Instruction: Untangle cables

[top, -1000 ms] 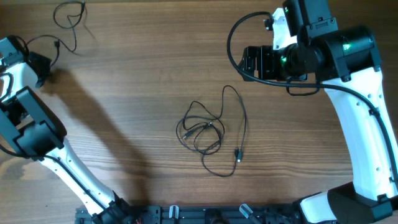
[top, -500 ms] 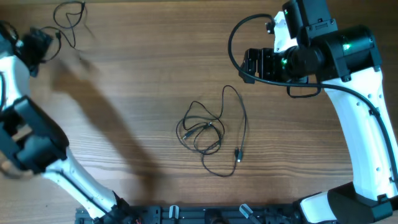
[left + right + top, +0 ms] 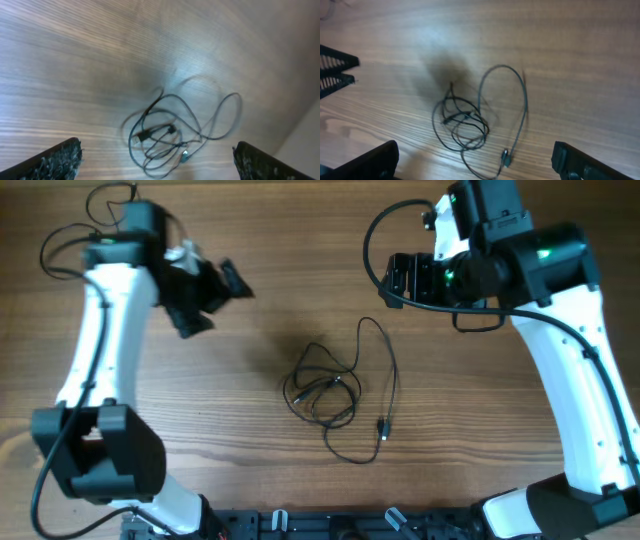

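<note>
As viewed from overhead, the cables lay near the middle of the wooden table, between the two arms and touching neither. Most of the thin black wire was gathered in a loose, overlapping tangle. One strand rose from it in a tall, narrow loop towards the far side, then ran down the right of the tangle to a small plug lying flat on the wood. How many separate wires made up the tangle could not be told. A further thin loop of wire lay at the far left corner, well apart from the tangle and partly hidden by the left arm. The left gripper hung above the table to the far left of the tangle, its jaws spread wide and holding nothing. In the left wrist view its fingers stood at the lower corners of the frame, with bare wood and the cables beyond them; that view was blurred. The right gripper hung above the far right of the tangle, its jaws likewise wide apart and empty. Its fingers framed the cables in the right wrist view, clear of them.
</note>
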`<state>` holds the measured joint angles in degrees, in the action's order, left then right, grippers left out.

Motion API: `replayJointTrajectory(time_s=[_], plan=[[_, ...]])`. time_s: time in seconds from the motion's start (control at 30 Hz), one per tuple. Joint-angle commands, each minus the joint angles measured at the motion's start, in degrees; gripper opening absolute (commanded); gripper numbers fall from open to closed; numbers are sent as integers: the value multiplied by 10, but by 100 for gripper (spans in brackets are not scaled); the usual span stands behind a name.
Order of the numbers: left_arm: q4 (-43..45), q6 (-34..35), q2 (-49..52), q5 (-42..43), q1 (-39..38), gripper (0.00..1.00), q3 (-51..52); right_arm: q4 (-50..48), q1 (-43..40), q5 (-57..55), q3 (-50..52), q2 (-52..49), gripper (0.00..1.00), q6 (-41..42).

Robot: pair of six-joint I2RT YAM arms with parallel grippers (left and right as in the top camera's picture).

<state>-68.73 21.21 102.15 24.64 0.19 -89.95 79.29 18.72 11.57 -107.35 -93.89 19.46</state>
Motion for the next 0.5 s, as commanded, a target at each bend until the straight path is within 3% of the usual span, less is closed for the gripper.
replayJointTrajectory(time_s=[0.0, 0.13, 0.23, 0.37, 0.47], plan=[[53, 66, -1, -42, -59, 100, 76, -47, 2, 16, 102, -9, 100, 17], [101, 94, -1, -43, -87, 100, 137, -193, 2, 140, 269, -9, 99, 16], [105, 98, -1, -43, -87, 100, 150, -303, 2, 189, 369, -9, 85, 17], [105, 97, -1, -43, -91, 100, 150, -429, 9, 190, 453, -18, 60, 64], [107, 97, -1, -43, -91, 100, 150, -496, 17, 167, 478, -29, 59, 60]])
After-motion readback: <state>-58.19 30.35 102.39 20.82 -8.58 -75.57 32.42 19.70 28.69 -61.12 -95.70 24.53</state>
